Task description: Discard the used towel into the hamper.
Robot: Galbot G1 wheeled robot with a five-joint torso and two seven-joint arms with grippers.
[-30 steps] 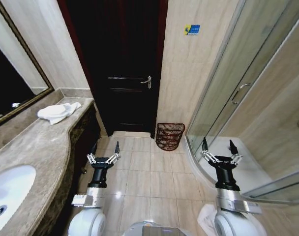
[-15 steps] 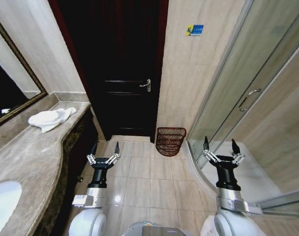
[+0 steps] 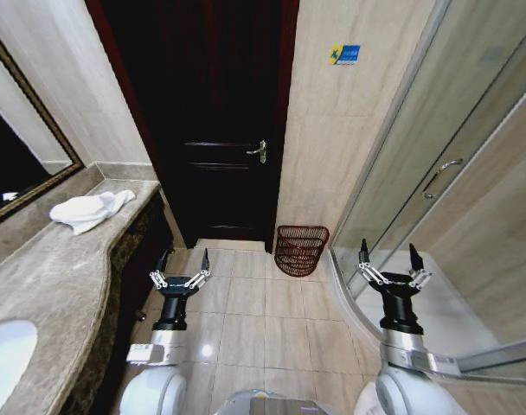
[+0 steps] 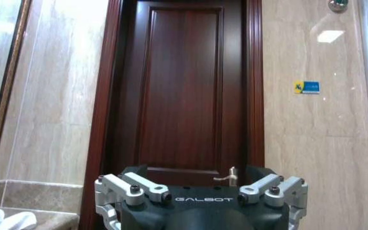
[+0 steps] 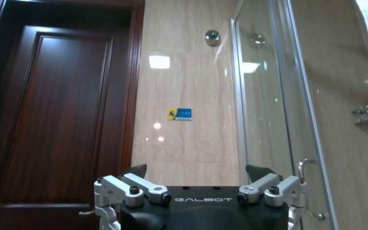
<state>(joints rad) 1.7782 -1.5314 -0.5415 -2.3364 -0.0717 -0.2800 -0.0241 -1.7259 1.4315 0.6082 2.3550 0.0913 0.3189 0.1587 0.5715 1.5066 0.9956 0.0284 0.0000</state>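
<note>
**Towel not yet in hand; both grippers empty and spread**

Left gripper (image 3: pixel 182 265): held low in front of the base, fingers pointing forward and spread wide, nothing between them. Right gripper (image 3: pixel 389 260): same posture on the other side, fingers wide apart, nothing carried. Both are seen over the tiled floor (image 3: pixel 263 311), with the right one beside the shower enclosure (image 3: pixel 436 173).

Used towel (image 3: pixel 88 209): white, lying crumpled on the marble vanity counter (image 3: pixel 64 277), up and to the left of the left gripper, well apart from it, near the counter's far end below the mirror (image 3: pixel 21 164). A white edge of it is also caught in the left wrist view (image 4: pixel 2 221), beside and outside the left gripper's finger.

Hamper (image 3: pixel 300 249): dark wire basket standing on the floor ahead of and between the two grippers, against the wall beside the dark door (image 3: pixel 220 130). It looks upright; contents cannot be made out.

Handling judgement: the towel is taken to be light, soft and limp, with no risk of breakage. It is expected to drape and trail once lifted, so a loose end could catch on the counter lip or the hamper's rim. A pinch is best taken on the raised bunched fold at the middle of the heap, not on a flat corner, so that several layers are gathered. A firm close should be tolerated; slipping is judged unlikely on terry cloth.
</note>
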